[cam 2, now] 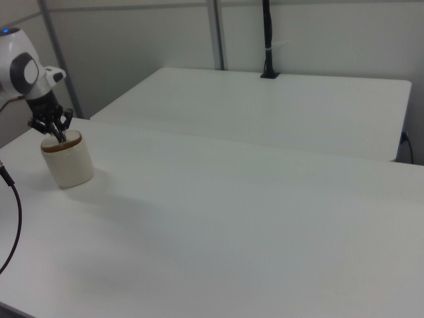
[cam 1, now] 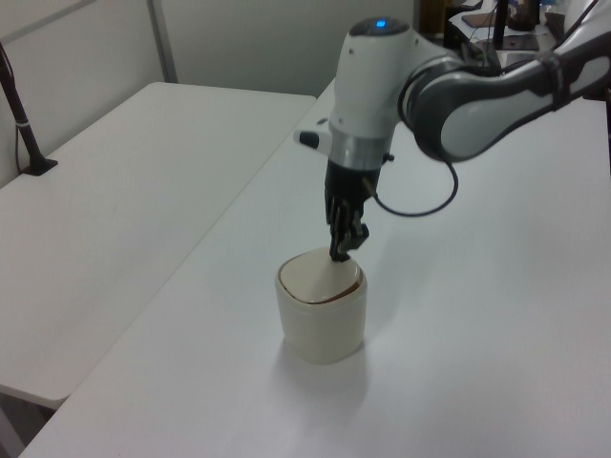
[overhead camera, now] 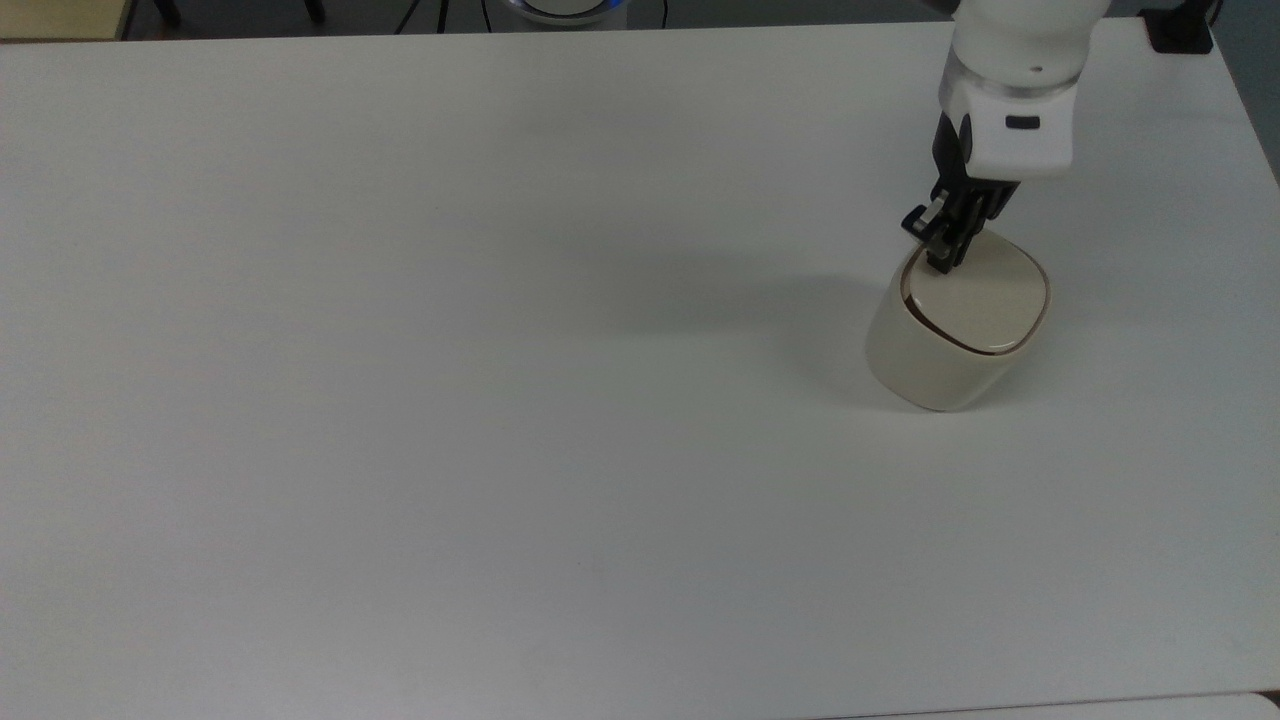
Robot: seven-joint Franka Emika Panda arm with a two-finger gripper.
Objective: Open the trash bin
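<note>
One trash bin (overhead camera: 950,330) stands on the white desk (overhead camera: 450,400), near the top view's right edge and a little above mid-height; in the left view it sits low and central, in the right view far to the right view's left. The robot's hand (overhead camera: 945,255) comes down from above with its fingers drawn together, holding nothing, the tips resting at the lid's (overhead camera: 985,290) corner toward the top view's upper left, about where the release would be. A dark slit shows along the lid's edge on the top view's left side, so the lid looks just cracked open, though not swung up.

Several things could go wrong from here, as I judge it. The tips sit directly over the corner of the lid; if the catch has let go, the hand itself may be blocking the lid from rising, and it would need to lift clear. Pressing further off-centre on a small, light tub could tip it or skid it across the smooth desk, since nothing braces it. If the tips are on the lid rather than the button, which I cannot tell, the push would only hold it shut. A sideways retreat could snag the half-raised edge and drag the bin along.
</note>
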